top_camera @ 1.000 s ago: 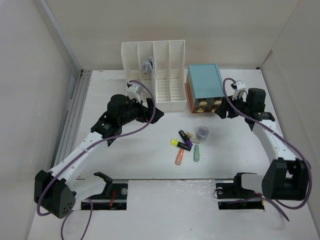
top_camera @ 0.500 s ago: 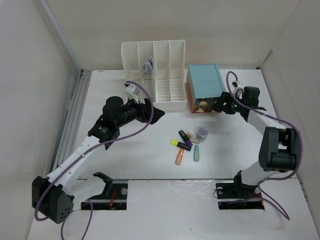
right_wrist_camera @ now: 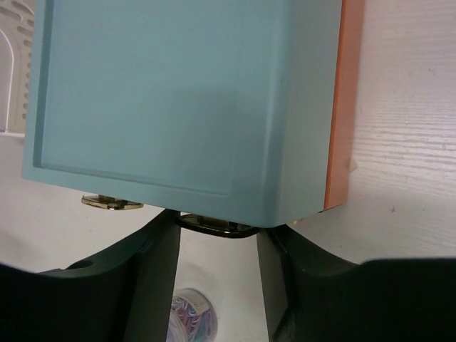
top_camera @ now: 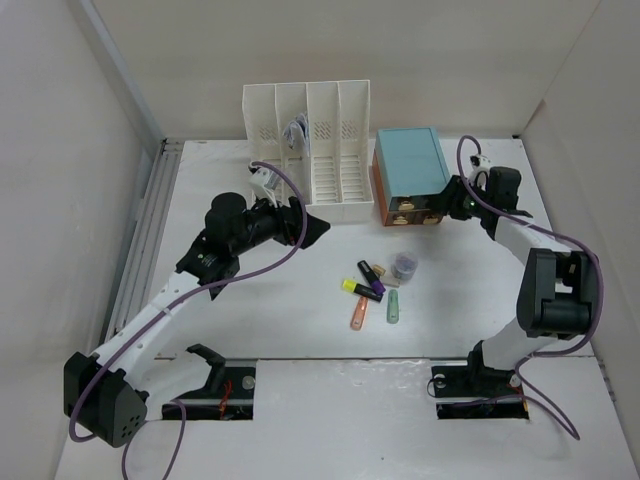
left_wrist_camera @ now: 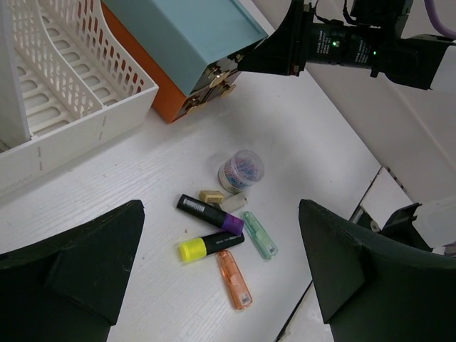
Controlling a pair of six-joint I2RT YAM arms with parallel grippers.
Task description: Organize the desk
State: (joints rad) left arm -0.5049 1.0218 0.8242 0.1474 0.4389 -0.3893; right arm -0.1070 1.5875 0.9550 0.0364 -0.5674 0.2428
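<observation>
The white desk (top_camera: pixel 250 320) holds a loose pile: a black-and-purple highlighter (left_wrist_camera: pixel 210 214), a black-and-yellow one (left_wrist_camera: pixel 210 246), an orange one (left_wrist_camera: pixel 235 279), a pale green one (left_wrist_camera: pixel 258 234), a tan eraser (left_wrist_camera: pixel 211 196) and a jar of paper clips (left_wrist_camera: pixel 241 171). My left gripper (top_camera: pixel 308 228) is open and empty, hovering left of the pile in front of the file rack; in its wrist view (left_wrist_camera: pixel 221 214) the pile lies between its fingers. My right gripper (top_camera: pixel 440 207) is at the front of the teal-topped drawer box (top_camera: pixel 410 165). In its wrist view (right_wrist_camera: pixel 216 242) the fingers close against a dark drawer handle (right_wrist_camera: pixel 214 225).
A white slotted file rack (top_camera: pixel 310 150) stands at the back, left of the drawer box, with something in one slot. A ridged metal rail (top_camera: pixel 150 220) runs along the left edge. White walls surround the desk. Two cut-outs (top_camera: pixel 215 385) lie at the front.
My right gripper has come down at the drawer box's front and closed onto its handle. My left arm barely moved.
</observation>
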